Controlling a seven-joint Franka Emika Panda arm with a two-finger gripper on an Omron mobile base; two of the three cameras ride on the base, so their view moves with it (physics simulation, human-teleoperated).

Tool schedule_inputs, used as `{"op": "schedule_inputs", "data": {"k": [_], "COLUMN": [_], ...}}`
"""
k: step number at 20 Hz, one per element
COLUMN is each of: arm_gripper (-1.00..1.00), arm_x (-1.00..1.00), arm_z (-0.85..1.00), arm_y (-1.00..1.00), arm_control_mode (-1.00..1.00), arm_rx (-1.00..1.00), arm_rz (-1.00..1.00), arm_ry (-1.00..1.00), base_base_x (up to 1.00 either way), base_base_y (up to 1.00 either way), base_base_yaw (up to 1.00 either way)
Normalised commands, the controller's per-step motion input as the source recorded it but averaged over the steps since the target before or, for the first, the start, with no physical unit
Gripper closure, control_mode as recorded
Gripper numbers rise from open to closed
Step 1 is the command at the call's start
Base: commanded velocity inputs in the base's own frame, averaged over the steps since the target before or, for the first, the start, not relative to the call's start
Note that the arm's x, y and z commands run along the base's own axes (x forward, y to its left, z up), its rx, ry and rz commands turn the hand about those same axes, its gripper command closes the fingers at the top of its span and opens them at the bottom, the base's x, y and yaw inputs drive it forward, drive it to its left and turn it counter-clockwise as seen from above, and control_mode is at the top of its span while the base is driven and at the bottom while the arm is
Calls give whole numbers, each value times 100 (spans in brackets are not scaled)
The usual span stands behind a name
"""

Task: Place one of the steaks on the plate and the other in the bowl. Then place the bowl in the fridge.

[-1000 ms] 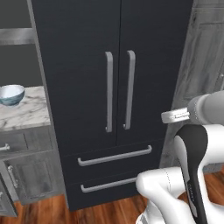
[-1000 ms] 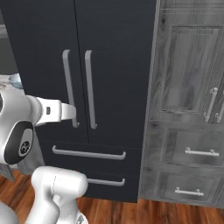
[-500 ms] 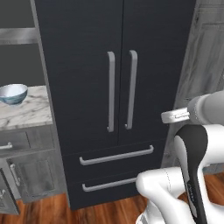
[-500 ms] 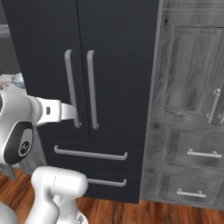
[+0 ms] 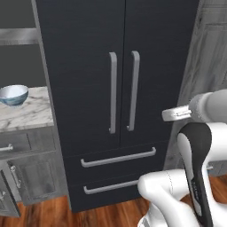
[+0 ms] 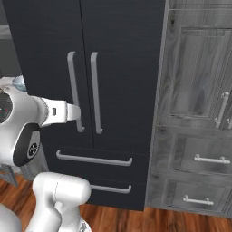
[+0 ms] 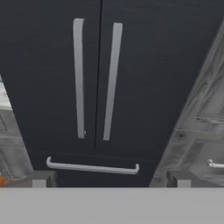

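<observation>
Fridge [image 5: 88,66] is dead ahead with both doors shut, tall and black, two long grey vertical handles [image 5: 113,93] side by side at the seam where the doors meet. Below them are two drawers, each with a horizontal bar handle [image 5: 118,158]. Bowl [image 5: 13,95], pale blue outside and white inside, sits on the marble counter [image 5: 31,115] left of the fridge, toward that counter's back left area, well apart from the arm. Can't see into it from here. Gripper [image 7: 111,179] is aimed at the fridge front, fingertips [image 7: 41,178] spread wide with nothing between them, clear of the doors. Grey wood cabinets [image 6: 199,113] stand right against the fridge's right side.
</observation>
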Motion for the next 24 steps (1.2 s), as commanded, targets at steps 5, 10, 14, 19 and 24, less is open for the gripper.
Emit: {"op": "schedule_inputs", "data": {"k": [5, 10, 14, 19, 24], "arm_gripper": [-100, -100, -100, -100, -100], "arm_x": [66, 80, 74, 57, 53], "arm_z": [-1, -2, -6, -10, -8], "arm_y": [28, 18, 0, 0, -6], "arm_control_mode": [-100, -100, -100, -100, -100], "arm_rx": [1, 6, 8, 2, 0], "arm_rz": [0, 0, 0, 0, -4], "arm_ry": [-2, 0, 0, 0, 1], "base_base_x": [0, 0, 0, 0, 0], "base_base_y": [0, 0, 0, 0, 0], "base_base_yaw": [0, 0, 0, 0, 0]}}
